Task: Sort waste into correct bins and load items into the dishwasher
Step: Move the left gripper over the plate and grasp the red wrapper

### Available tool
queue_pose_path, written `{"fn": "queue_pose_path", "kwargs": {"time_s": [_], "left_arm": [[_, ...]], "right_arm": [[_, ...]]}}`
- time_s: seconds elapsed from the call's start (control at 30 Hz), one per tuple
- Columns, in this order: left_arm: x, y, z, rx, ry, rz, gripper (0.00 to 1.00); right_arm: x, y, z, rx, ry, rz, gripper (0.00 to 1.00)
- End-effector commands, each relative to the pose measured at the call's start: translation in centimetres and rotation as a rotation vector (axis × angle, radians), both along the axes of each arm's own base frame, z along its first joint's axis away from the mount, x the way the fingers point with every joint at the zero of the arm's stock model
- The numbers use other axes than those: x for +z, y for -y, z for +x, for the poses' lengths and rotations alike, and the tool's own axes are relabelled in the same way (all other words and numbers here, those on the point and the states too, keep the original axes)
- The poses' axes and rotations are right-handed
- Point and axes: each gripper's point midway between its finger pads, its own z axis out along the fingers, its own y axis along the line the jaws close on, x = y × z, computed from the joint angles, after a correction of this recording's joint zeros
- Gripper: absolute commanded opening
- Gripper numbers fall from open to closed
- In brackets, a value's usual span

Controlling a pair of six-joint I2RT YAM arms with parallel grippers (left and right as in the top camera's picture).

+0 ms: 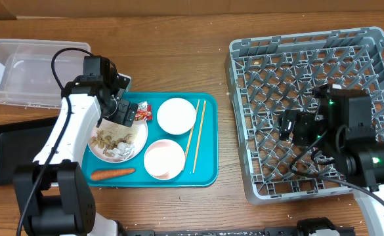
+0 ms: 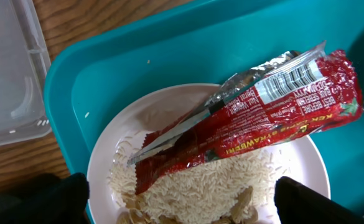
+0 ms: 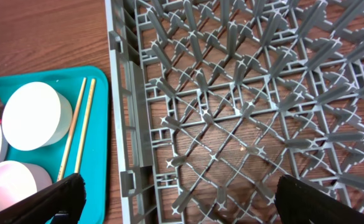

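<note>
**Left fingers open over the wrapper on the plate**

The left gripper [image 1: 125, 113] hangs over the 12 o'clock edge of the white plate [image 2: 163, 109], which sits at the 9 o'clock end of the teal tray [image 1: 208, 141]. In the left wrist view its fingers [image 2: 38, 199] show as dark pads in the two lower corners, spread wide and holding nothing.

The red wrapper lies ahead of them, toward 12 o'clock. It rests partly on the white rice [image 2: 194, 186] and partly past the plate rim. Its long axis runs from about 8 o'clock to 2 o'clock in this view, so it is oblique to the line between the pads. A clean pinch across the narrow width would probably call for a wrist turn and a short reach forward.

The right gripper [image 1: 290, 128] is well apart over the grey dish rack [image 1: 244, 59], its fingers [image 3: 38, 199] likewise wide and empty. The left arm is plainly the nearer one.

The clear tub [image 1: 27, 72] lies at 10 o'clock from the plate and the black tray [image 1: 8, 151] at 9 o'clock, both on the left arm's side.

The wrapper's print appears upside down. There is a barcode on the silver seam, and white capitals beside it seem to read "BEST BEFORE". The smaller lines cannot be read with confidence, and no brand name can be made out.
</note>
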Motion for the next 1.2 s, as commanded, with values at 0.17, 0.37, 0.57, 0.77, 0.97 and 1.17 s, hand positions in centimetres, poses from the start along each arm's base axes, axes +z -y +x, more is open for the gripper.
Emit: {"fn": "queue_pose_path", "kwargs": {"time_s": [0.17, 0.37, 0.57, 0.77, 0.97, 1.17], "left_arm": [[-1.8, 0.0, 0.6, -0.035, -0.041, 0.023, 0.89], [-3.4, 0.0, 0.3, -0.036, -0.086, 0.018, 0.75], [-3.6, 0.0, 0.4, -0.036, -0.088, 0.018, 0.44], [-3.6, 0.0, 0.4, -0.036, -0.088, 0.018, 0.20], [-3.6, 0.0, 0.3, -0.035, -0.091, 0.020, 0.04], [-3.2, -0.8, 0.5, 0.027, -0.078, 0.053, 0.04]], "right_arm": [[0.9, -0.1, 0.5, 0.001, 0.023, 0.007, 1.00], [0.9, -0.1, 0.5, 0.001, 0.022, 0.007, 1.00], [0.9, -0.1, 0.5, 0.001, 0.020, 0.007, 1.00], [0.9, -0.1, 0.5, 0.001, 0.020, 0.007, 1.00], [0.9, -0.1, 0.5, 0.001, 0.020, 0.007, 1.00], [0.9, -0.1, 0.5, 0.001, 0.020, 0.007, 1.00]]}}
